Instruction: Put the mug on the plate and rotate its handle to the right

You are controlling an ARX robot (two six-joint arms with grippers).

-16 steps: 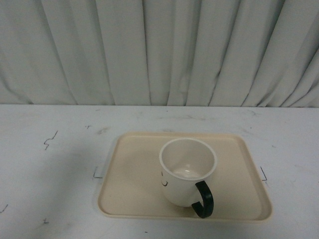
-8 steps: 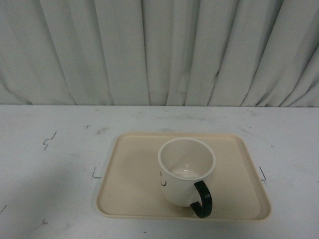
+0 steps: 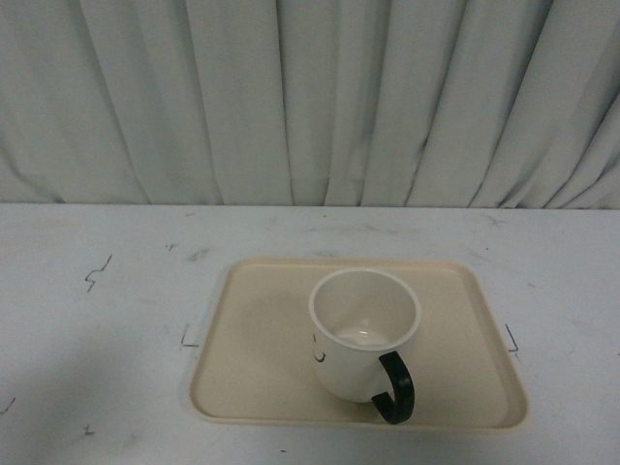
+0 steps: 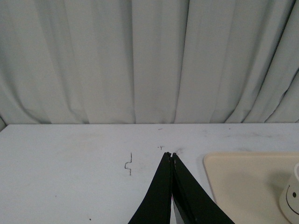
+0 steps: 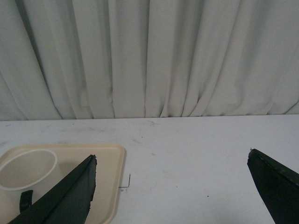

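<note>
The white mug (image 3: pixel 360 339) stands upright on the beige plate (image 3: pixel 262 349), a little right of its middle. Its black handle (image 3: pixel 395 387) points toward the front right. Part of the smiley face shows on its left side. No gripper is in the front view. In the left wrist view my left gripper (image 4: pixel 170 155) is shut and empty above the table, left of the plate (image 4: pixel 243 179); the mug's edge (image 4: pixel 292 198) shows at the frame border. In the right wrist view my right gripper (image 5: pixel 171 158) is open and empty, to the right of the plate (image 5: pixel 110 182) and mug (image 5: pixel 28 172).
The white table (image 3: pixel 97 339) carries small black corner marks beside the plate (image 3: pixel 186 336). A pleated white curtain (image 3: pixel 310 97) hangs along the table's far edge.
</note>
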